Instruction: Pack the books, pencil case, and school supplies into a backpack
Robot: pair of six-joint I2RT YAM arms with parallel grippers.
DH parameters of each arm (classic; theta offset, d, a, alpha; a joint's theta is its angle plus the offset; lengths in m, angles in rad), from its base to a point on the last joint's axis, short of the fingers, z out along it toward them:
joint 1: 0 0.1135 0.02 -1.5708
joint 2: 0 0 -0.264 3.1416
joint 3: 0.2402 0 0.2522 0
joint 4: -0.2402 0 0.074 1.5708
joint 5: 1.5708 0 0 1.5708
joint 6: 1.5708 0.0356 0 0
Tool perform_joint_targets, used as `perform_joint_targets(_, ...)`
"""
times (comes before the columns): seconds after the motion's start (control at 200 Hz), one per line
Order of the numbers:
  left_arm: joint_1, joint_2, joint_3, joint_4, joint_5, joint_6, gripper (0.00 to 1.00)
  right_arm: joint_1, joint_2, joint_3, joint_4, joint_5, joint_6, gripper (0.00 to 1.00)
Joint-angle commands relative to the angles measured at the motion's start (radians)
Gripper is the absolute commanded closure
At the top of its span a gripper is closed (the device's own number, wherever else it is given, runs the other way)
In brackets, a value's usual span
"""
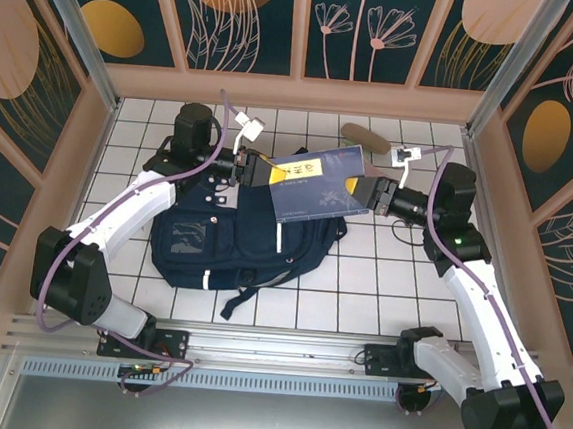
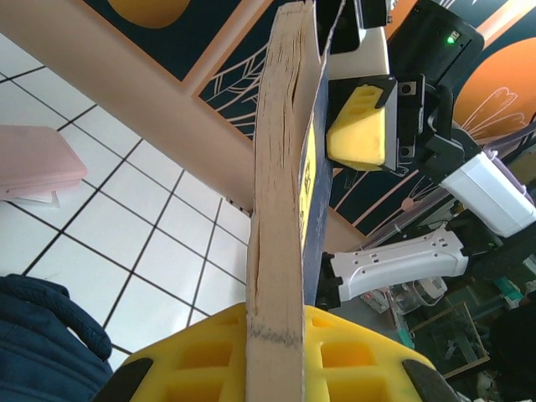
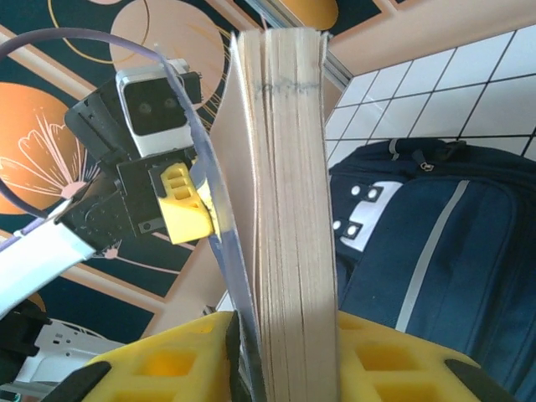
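Where both jaws pinch opposite edges, book (image 1: pixel 314 185) above backpack (image 1: pixel 213 246)

1. The book stands edge-on, pages toward the camera, pinched between the yellow fingers of the right claw (image 3: pixel 285 347).
2. The left claw (image 3: pixel 197 209) meets its far left side.
3. A navy backpack (image 3: pixel 435 251) lies on the white tiled counter (image 3: pixel 469 92), right of the book.

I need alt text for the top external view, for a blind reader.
Two robot arms hold a book between them above a navy backpack on a white tiled table; the left gripper grips one end, the right gripper the other. A tan oval piece lies behind.
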Motion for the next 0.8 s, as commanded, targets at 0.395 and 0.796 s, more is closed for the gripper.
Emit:
perform_joint_targets(0.395, 0.047, -0.02, 0.007, -0.156, -0.492, -0.086, 0.41, -0.035, -0.144, -0.116, -0.117, 0.466, 0.029, 1.0)
perform_joint_targets(0.796, 0.021, 0.018, -0.214, 0.011, -0.639, -0.426, 0.4, -0.039, -0.237, -0.233, -0.121, 0.592, 0.063, 1.0)
